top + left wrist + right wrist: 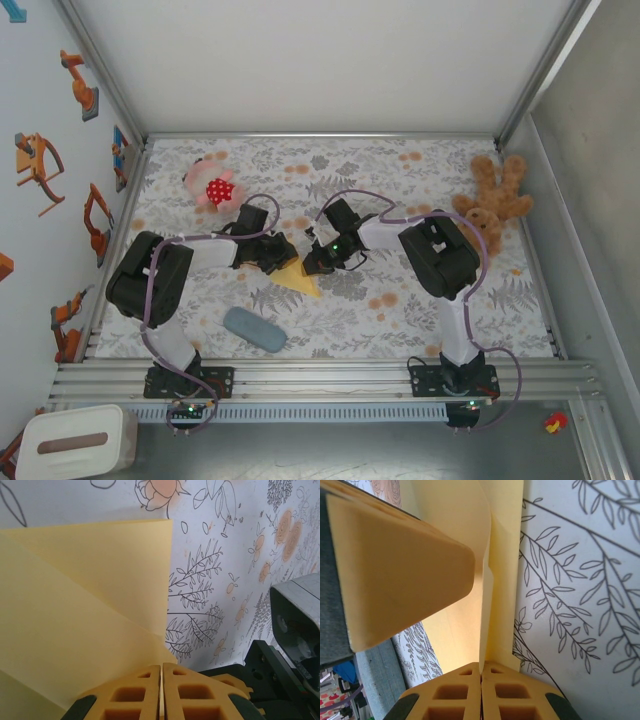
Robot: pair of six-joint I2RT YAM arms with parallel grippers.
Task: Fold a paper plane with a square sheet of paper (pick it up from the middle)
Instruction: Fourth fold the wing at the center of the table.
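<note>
Task is judged to be at an early-to-middle stage.

- The thin creased yellow paper sheet (301, 278) is seen in the top view near the middle of the floral-patterned surface (420, 300). It is no flat square: a wedge shape is presented, its point toward 5 o'clock.
- In the left wrist view the yellow paper sheet (85, 605) is shown with at least one diagonal crease and layers overlapped, so some first folds are taken as done.
- In the right wrist view a flap of the yellow paper sheet (488, 600) is stood up on edge off the surface, so a fold is judged to be under way, not pressed flat.
- The left gripper (283, 262) is placed at the sheet's 10 o'clock edge. In its wrist view, the jaws of the left gripper (161, 667) are clenched together on a corner of the paper.
- The right gripper (316, 262) is placed at the sheet's 1 o'clock edge. In its wrist view, the jaws of the right gripper (481, 666) are clenched on the raised flap.
- The two grippers are set very near each other, across the top of the sheet.
- No slim pointed dart with a centre crease is seen. Left to do, by judgement: flattening this fold, the nose folds, the centre fold, the wings.
- Off-task items, untouched and well apart from the sheet: the brown teddy bear (492, 205) at 2 o'clock, the pink plush toy (210, 186) at 10 o'clock, the grey-blue oblong pad (253, 329) at 7 o'clock.
</note>
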